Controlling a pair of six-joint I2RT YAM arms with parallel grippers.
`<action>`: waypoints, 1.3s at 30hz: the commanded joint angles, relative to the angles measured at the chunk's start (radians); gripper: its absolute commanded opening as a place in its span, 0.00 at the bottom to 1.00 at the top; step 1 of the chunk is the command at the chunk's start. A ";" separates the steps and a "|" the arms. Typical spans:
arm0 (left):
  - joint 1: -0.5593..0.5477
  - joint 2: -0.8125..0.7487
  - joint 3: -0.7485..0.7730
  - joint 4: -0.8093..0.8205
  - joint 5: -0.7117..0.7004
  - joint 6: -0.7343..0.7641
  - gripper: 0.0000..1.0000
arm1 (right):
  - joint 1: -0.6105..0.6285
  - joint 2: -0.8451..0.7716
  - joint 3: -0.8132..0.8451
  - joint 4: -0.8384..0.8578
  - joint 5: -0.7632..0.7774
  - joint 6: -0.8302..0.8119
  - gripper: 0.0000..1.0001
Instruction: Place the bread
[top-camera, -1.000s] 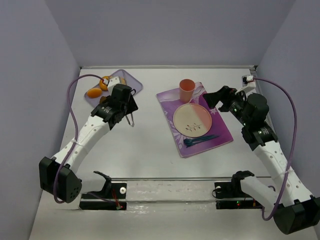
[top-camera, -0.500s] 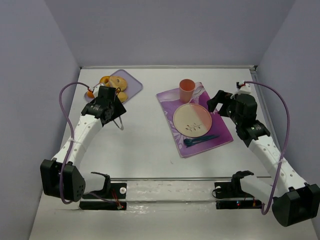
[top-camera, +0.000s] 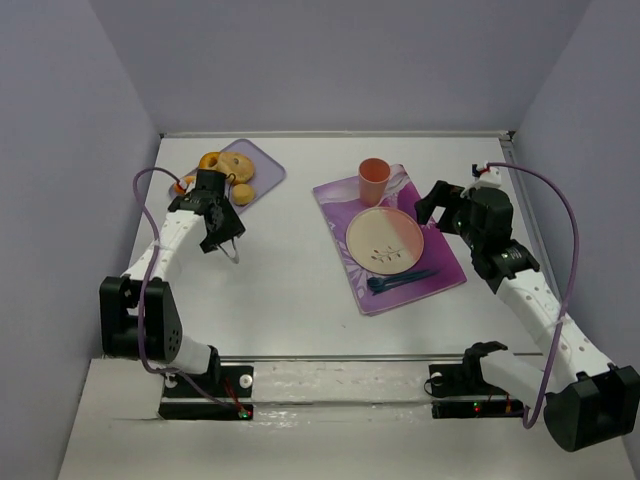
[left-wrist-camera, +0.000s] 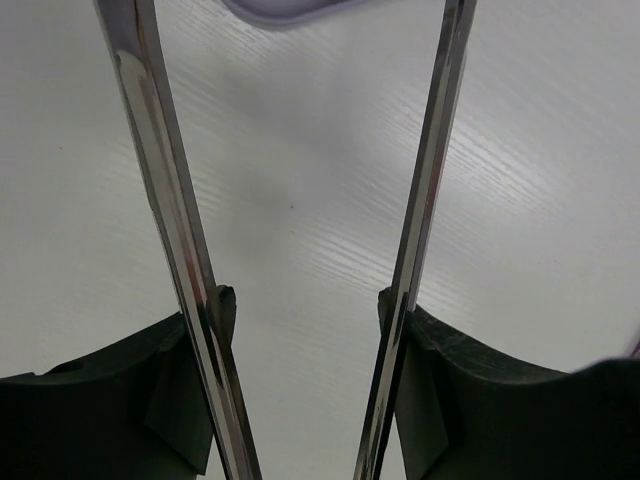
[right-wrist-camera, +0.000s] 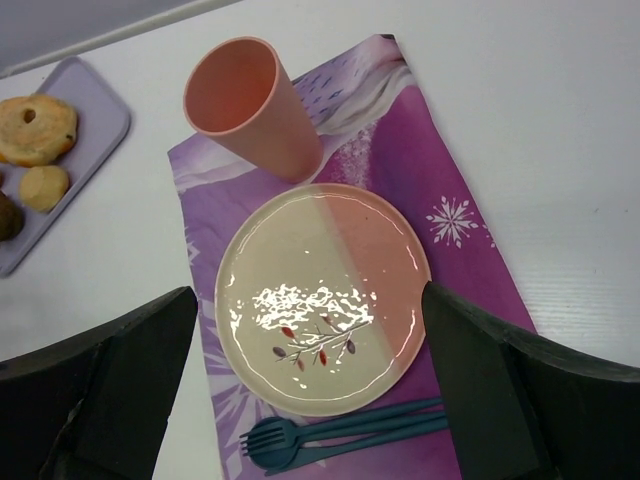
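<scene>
L end effector (left-wrist-camera: 295, 60) has backed off the tray (top-camera: 262, 160), jaws now parted & empty over bare desk (top-camera: 300, 270). Bread (right-wrist-camera: 5, 215) still in tray, so pick not done. R end effector (right-wrist-camera: 308, 300) stays released.

Bench (left-wrist-camera: 300, 230): white, faint wood grain. Tray (right-wrist-camera: 100, 112): pale lavender, plain. Bread (right-wrist-camera: 6, 216): dark brown. Bagel (right-wrist-camera: 35, 128): pale tan, browner speckling. Small round piece (right-wrist-camera: 45, 187): golden yellow. Cup (right-wrist-camera: 255, 110): plain salmon orange. Placemat (right-wrist-camera: 445, 215): purple to magenta, with white snowflakes and pale frosty streaks. Plate (right-wrist-camera: 370, 250): split cream and salmon pink, with a sprig of red and dark leaves near the lower rim. Cutlery (right-wrist-camera: 340, 435): teal blue. Left gripper (left-wrist-camera: 297, 100): mirror-bright metal blades, black mounts. Right arm (top-camera: 535, 300): white shell, black joints. Cable (top-camera: 572, 240): purple.
</scene>
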 joint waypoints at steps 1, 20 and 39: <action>0.032 0.049 0.055 -0.030 0.074 0.071 0.68 | 0.002 0.013 0.006 0.025 0.032 -0.017 1.00; 0.090 0.249 0.153 -0.045 0.157 0.134 0.64 | 0.002 0.049 0.012 0.027 0.065 -0.016 1.00; 0.102 0.283 0.209 -0.077 0.201 0.150 0.42 | 0.002 0.072 0.015 0.031 0.081 -0.013 1.00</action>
